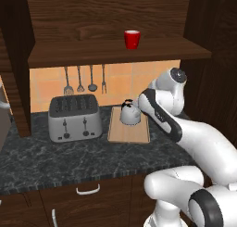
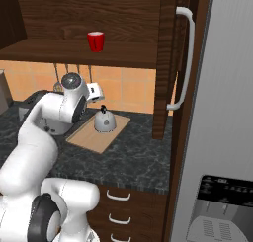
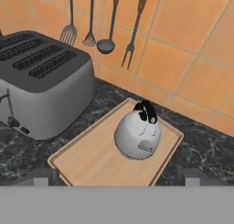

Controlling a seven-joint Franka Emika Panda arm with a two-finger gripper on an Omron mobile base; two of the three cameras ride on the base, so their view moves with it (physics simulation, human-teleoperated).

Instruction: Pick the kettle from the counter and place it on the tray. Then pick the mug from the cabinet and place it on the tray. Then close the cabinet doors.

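Kettle (image 3: 137, 136) sits upright on the tray (image 3: 91, 161), beside the toaster (image 3: 41, 81), so that step looks done; gripper (image 3: 117, 175) spread, empty, above the tray; mug (image 1: 132, 39) waits on the cabinet shelf (image 1: 83, 52).

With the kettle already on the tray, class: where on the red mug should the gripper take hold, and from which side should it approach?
Grip the mug across its round body, coming in level from the open front of the cabinet. It stands upright about midway back on the shelf with bare shelf on both sides, so the open gripper can likely straddle it. The handle isn't visible, so the body is the safer hold.
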